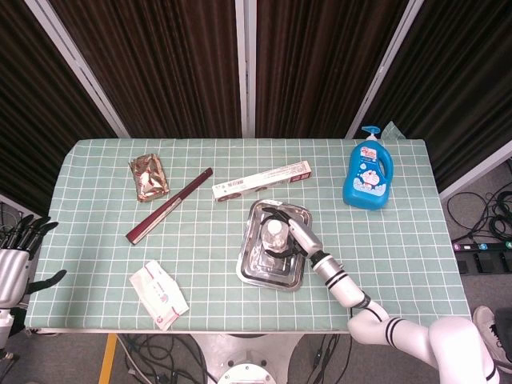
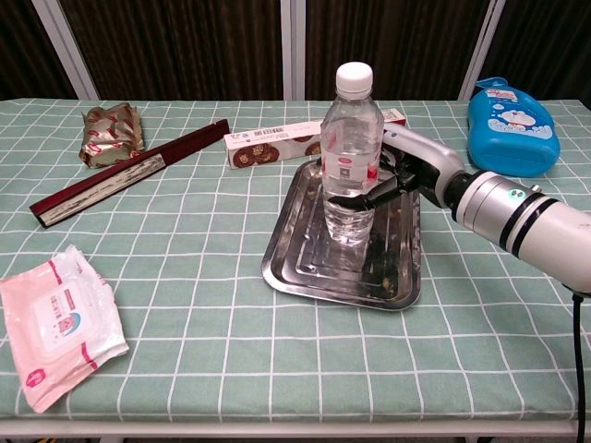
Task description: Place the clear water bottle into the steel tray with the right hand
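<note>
The clear water bottle (image 2: 351, 157) with a white cap stands upright inside the steel tray (image 2: 305, 275), its base at the tray floor. My right hand (image 2: 404, 175) reaches in from the right and grips the bottle's lower half, dark fingers (image 2: 355, 198) wrapped around it below the label. From above, the bottle (image 1: 276, 236) shows cap-first in the tray (image 1: 254, 274) with the right hand (image 1: 298, 238) beside it. My left hand (image 1: 18, 258) hangs off the table's left edge, fingers apart and holding nothing.
A blue soap bottle (image 2: 512, 115) lies at the back right. A long narrow box (image 2: 277, 143) sits just behind the tray. A dark red bar-shaped box (image 2: 129, 173), a foil packet (image 2: 111, 129) and a wipes pack (image 2: 55, 318) occupy the left half.
</note>
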Tool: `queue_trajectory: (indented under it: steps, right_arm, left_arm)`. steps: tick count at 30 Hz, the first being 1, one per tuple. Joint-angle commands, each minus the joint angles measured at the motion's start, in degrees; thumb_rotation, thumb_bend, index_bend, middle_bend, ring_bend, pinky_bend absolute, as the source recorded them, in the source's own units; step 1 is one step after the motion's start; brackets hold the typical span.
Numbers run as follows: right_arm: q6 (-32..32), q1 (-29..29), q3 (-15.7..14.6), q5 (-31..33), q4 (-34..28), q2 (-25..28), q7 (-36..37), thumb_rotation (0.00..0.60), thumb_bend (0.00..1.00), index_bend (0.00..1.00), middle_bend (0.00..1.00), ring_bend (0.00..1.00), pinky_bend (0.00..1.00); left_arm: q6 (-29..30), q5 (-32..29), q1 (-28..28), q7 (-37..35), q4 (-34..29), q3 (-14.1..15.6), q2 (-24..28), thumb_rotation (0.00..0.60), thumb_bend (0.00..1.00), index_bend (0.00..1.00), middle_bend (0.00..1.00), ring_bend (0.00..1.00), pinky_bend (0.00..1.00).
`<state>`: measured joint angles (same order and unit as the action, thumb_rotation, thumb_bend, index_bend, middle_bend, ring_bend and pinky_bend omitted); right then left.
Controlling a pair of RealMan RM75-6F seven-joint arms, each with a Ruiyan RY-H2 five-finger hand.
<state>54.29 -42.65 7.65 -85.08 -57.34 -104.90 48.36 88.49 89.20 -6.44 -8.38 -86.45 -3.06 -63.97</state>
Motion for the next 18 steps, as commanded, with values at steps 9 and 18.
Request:
queue_trajectory:
  steps: [9, 18]
  right_arm:
    - [1.9, 1.7, 0.4, 0.9, -5.5, 4.2, -3.8, 0.6, 0.0, 0.0, 0.04, 0.0, 0.0]
    - [0.8, 4.6, -1.3, 2.8, -19.3, 18.8, -14.8, 0.6, 0.0, 0.0, 0.01, 0.0, 0.0]
  left_arm:
    - [0.5, 0.8, 0.1, 1.5, -1.6, 0.2, 0.4, 0.6, 0.14, 0.24, 0.23, 0.1, 0.19]
    - [0.5, 1.0, 0.2, 3.0, -3.2, 0.5, 0.7, 0.6, 0.14, 0.24, 0.23, 0.1, 0.19]
